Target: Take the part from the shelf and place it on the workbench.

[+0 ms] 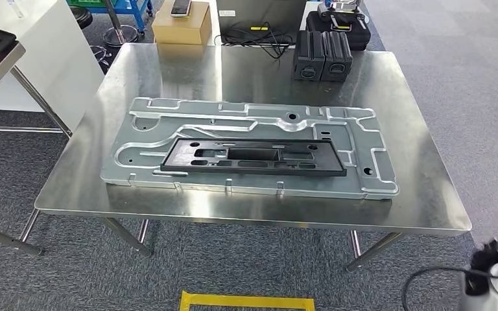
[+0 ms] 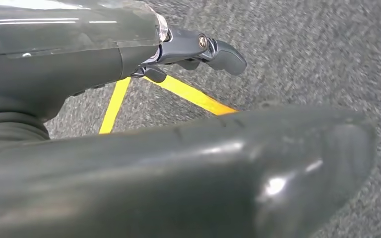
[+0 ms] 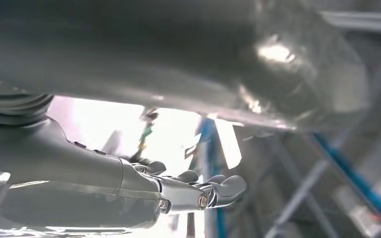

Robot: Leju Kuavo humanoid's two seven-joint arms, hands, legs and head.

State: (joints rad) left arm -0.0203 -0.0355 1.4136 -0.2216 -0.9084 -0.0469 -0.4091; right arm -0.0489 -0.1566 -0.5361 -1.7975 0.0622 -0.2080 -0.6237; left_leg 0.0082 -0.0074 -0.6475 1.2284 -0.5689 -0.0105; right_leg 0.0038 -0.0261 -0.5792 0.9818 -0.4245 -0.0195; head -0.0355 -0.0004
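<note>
A steel workbench point(image 1: 421, 188) is standing on grey carpet. A stamped metal panel point(image 1: 168, 113) is lying flat on it, and two black cases point(image 1: 322, 56) are sitting at its far edge

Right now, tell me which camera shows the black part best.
The head view: the black part lies whole and sharp on the metal plate on the table. The wrist views look at carpet and blurred framing instead.

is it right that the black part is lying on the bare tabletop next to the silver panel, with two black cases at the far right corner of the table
Not quite. The head view shows the black part lying on top of the silver panel, not beside it on the bare tabletop. The rest holds: two black cases stand at the far right of the table.
</note>
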